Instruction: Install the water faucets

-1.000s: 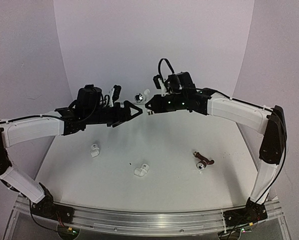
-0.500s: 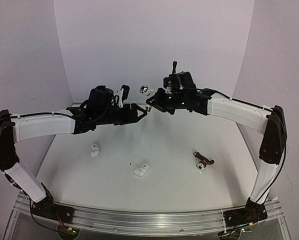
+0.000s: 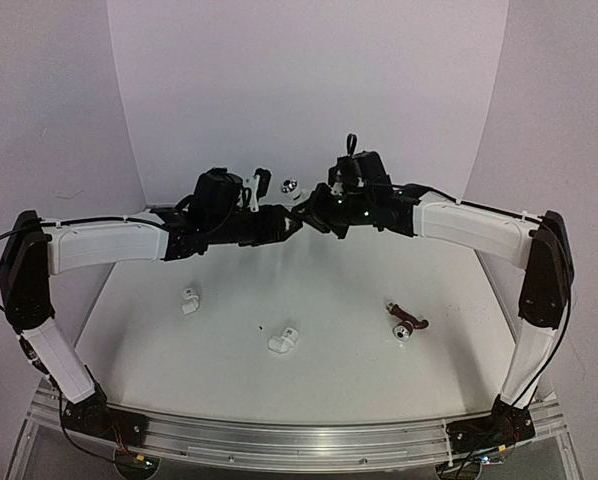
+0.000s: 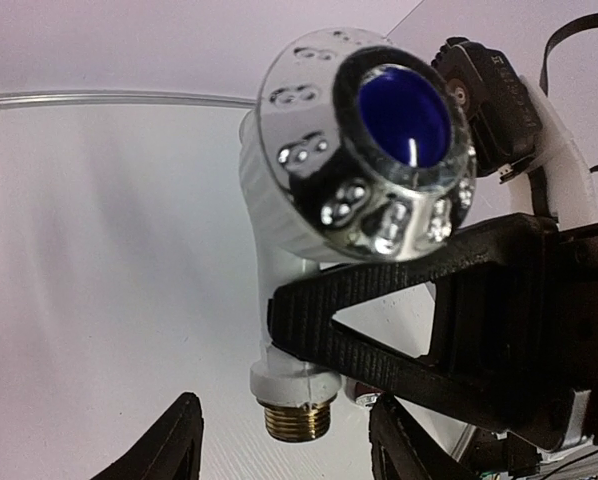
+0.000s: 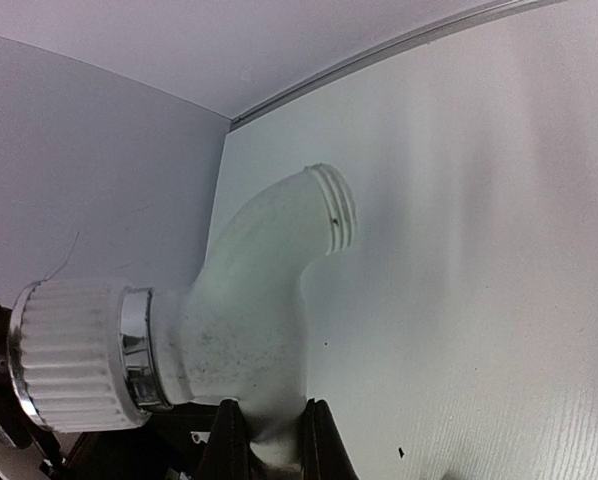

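My right gripper [image 3: 305,204] is shut on a white water faucet [image 5: 249,320], its two fingers pinching the body below the curved spout. The faucet hangs in the air above the back of the table, its silvery blue-centred knob [image 4: 379,130] facing the left wrist camera. Its brass threaded end [image 4: 297,418] points down between the fingertips of my left gripper [image 4: 284,445], which stand apart on either side without touching it. In the top view the left gripper [image 3: 285,225] meets the right one. A second faucet [image 3: 407,325] lies on the table at the right.
Two short white elbow fittings lie on the white table, one at the left [image 3: 189,299] and one near the middle [image 3: 284,340]. White walls close in behind and at both sides. A metal rail [image 3: 299,440] runs along the near edge.
My left arm has swung right and up to the held faucet, and its jaws have narrowed. The right gripper has shifted slightly and turned the faucet.
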Controlling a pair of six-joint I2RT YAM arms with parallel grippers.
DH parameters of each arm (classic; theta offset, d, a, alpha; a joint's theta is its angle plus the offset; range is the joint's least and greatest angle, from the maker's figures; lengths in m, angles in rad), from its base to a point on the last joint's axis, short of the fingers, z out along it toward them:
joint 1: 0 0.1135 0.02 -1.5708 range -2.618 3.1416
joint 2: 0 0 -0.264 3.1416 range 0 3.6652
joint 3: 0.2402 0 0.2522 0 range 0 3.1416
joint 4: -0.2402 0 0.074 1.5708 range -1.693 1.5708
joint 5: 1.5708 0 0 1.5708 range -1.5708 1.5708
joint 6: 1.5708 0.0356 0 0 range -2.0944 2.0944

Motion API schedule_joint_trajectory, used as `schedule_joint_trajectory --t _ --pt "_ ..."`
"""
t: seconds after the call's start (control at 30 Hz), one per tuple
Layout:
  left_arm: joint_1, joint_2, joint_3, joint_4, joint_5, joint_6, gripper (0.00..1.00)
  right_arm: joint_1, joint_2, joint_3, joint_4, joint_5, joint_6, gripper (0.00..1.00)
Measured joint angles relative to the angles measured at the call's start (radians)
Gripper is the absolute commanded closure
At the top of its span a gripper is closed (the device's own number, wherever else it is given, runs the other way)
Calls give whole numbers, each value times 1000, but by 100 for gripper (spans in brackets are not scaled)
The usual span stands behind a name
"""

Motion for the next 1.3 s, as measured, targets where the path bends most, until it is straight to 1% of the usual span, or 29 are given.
schedule_joint_trajectory --t 0.33,0.4,0.57,0.6,0.67,0.73,0.77,0.8,0.83,0.87,0.9,0.93,1.03,1.13,1.17,1.2,1.3 --pt "-4 40 40 -31 -4 -1 55 -2 -3 -24 29 -13 35 100" --pt "-5 45 43 -33 -3 0 64 -2 -5 -35 39 -13 39 99" --pt "-10 53 47 -52 -4 0 80 -2 -6 -70 69 -36 53 96" --pt "-11 53 47 -56 -4 3 82 -2 -6 -73 71 -38 54 95" --pt "-11 53 47 -59 -4 1 91 -2 -6 -77 76 -40 55 87" --pt "-11 53 47 -62 -4 0 98 -2 -6 -79 79 -41 57 73" --pt "-11 53 47 -61 -3 0 99 -2 -6 -79 82 -43 56 68" --pt "-12 53 47 -60 -4 -1 100 -2 -6 -79 84 -42 57 57" --pt "-12 53 47 -61 -7 -2 100 0 -7 -82 85 -47 48 53" --pt "-12 53 47 -63 -8 -2 100 1 -8 -82 86 -48 50 47" --pt "-12 53 47 -63 -9 -2 100 1 -8 -82 87 -50 39 46" --pt "-12 53 47 -63 -9 -2 100 1 -8 -82 88 -51 33 38" --pt "-11 53 47 -63 -15 -1 100 -4 -11 -82 91 -58 8 33" --pt "-11 45 38 -63 -15 0 100 -20 -24 -98 98 -71 -33 16" --pt "-11 38 28 -64 -15 1 100 -27 -31 -106 100 -80 -53 12" --pt "-11 32 22 -64 -15 1 100 -33 -38 -113 101 -87 -68 3" --pt "-11 -11 -19 -66 -14 5 100 -71 -77 -148 105 -121 -170 2"
